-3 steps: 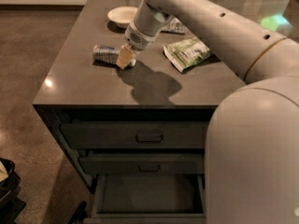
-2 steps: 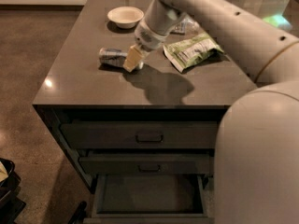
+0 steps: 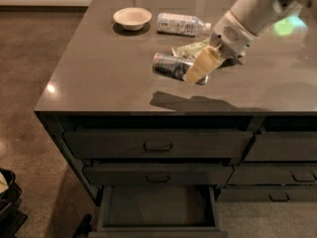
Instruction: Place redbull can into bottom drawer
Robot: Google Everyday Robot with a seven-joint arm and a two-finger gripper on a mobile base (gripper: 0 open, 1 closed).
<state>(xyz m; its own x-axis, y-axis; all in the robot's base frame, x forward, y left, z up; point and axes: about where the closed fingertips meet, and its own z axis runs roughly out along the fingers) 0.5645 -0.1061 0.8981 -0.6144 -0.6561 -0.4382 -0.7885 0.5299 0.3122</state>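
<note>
No readable lettering on redbull can (image 3: 171, 66), water bottle (image 3: 181, 24) or packet (image 3: 190, 48); jaws around the can over the countertop (image 3: 99, 73).

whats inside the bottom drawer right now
The open bottom drawer shows only bare grey floor; its rear, under the drawer above, is hidden. The redbull can is above the countertop, held in the gripper.

Dim, warm light here. My gripper (image 3: 199, 69) hangs over the glossy countertop (image 3: 99, 68), clamped on the redbull can (image 3: 167, 63). Together we throw a soft dark shadow (image 3: 183, 101) on the surface nearer the camera, so the light comes from above. There's a small glint (image 3: 49, 88) by the left edge and a green glow (image 3: 290, 26) at right. The drawer fronts (image 3: 158, 145) sit in gloom, and the whole view is slightly blurred.
</note>
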